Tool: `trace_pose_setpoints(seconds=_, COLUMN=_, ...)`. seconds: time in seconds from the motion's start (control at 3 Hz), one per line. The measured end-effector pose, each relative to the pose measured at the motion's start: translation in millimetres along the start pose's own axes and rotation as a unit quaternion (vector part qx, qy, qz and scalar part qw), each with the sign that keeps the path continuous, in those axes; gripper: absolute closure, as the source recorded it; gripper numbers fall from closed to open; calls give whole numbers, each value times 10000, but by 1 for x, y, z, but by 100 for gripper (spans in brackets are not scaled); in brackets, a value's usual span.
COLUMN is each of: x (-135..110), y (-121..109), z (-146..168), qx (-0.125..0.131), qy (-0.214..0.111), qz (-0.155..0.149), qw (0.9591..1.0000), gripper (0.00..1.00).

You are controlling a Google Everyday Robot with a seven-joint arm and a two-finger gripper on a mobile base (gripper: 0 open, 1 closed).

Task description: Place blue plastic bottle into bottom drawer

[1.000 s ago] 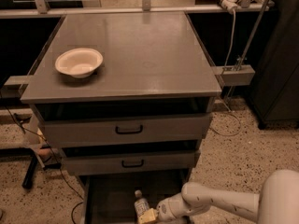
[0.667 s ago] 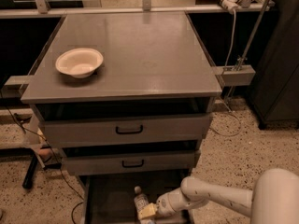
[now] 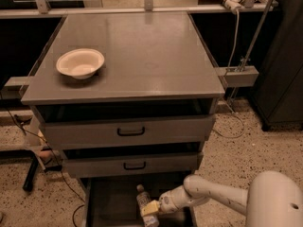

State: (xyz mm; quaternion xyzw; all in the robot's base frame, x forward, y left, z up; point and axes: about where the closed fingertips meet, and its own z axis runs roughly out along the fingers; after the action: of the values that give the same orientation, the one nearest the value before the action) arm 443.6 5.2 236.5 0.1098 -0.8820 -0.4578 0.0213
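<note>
The blue plastic bottle is held in my gripper over the open bottom drawer, white cap toward the cabinet, at the bottom of the view. My gripper reaches in from the right, low over the drawer, with its yellowish fingertips at the bottle's near end. The white arm runs back to the lower right. The drawer is pulled out beneath two upper drawers with black handles.
A white bowl sits on the grey cabinet top at the left. Cables and a black leg lie on the speckled floor to the left. A dark cabinet stands at the right.
My gripper and forearm have shifted slightly left and farther over the drawer. The bottle has moved with my gripper.
</note>
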Motion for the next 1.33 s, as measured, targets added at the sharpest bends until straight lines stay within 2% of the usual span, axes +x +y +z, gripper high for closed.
trace_pose_setpoints(seconds=0.33, x=-4, y=-13, z=-3, qx=1, qy=-114, qz=97, qw=9999, gripper=100)
trace_pose_setpoints(seconds=1.0, x=-30, y=-36, z=-3, qx=67, qy=-388, qz=-17, qw=9992, gripper=100)
trace_pose_setpoints(seconds=1.33, x=-36, y=-47, z=3, qx=90, qy=-321, qz=7, qw=9994, gripper=100)
